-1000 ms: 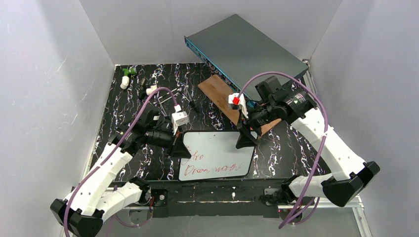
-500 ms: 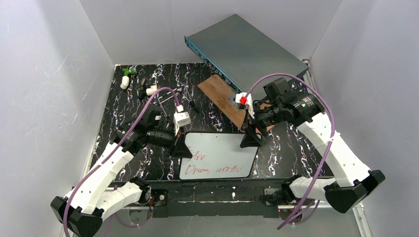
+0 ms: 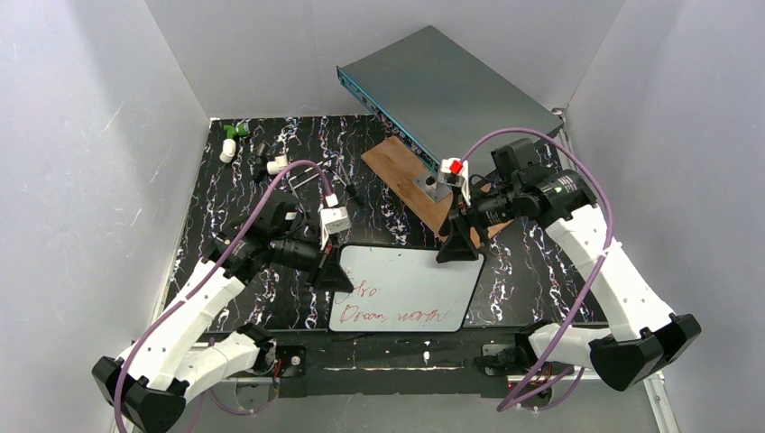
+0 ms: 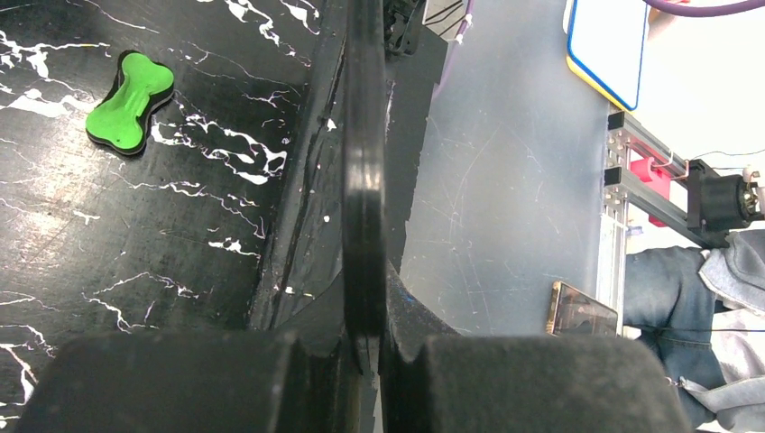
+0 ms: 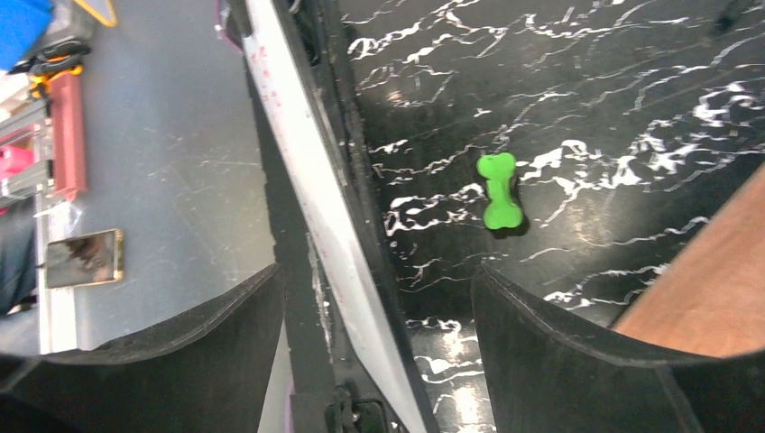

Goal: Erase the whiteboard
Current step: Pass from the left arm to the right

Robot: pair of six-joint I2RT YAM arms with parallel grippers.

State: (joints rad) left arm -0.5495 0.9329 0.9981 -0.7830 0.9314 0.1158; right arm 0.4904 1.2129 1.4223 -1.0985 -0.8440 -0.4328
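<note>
1. Black fingers of the left gripper (image 3: 329, 271) are nearly together, clamped on the left edge of the whiteboard (image 3: 410, 284).
2. In the left wrist view the board's thin black rim runs edge-on between the two pads (image 4: 171, 383), pressed on both faces.
3. The right gripper (image 3: 458, 248) sits at the board's far right corner with its fingers (image 5: 198, 352) spread wide.
4. In the right wrist view the board's edge passes between those fingers with a gap on each side. No contact can be seen.
5. The board lies at the near middle of the table (image 3: 235, 207), slightly skewed. Both wrist views show it raised, with table surface visible below it.
6. Wrist views only: a green bone-shaped piece (image 5: 501, 191) lies on the table under the board. The board covers it in the top view.
7. Wrist views only: a phone (image 5: 81, 257) lies on the grey floor past the board's near edge.
8. Top view only: the board's full face, with both arms reaching in from either side.
9. Top view: a brown plank (image 3: 406, 176) lies just beyond the board's far edge. A grey box (image 3: 447, 86) stands behind the plank.
10. Writing: two lines of red handwriting on the lower left part of the board. The words cannot be read with certainty.
</note>
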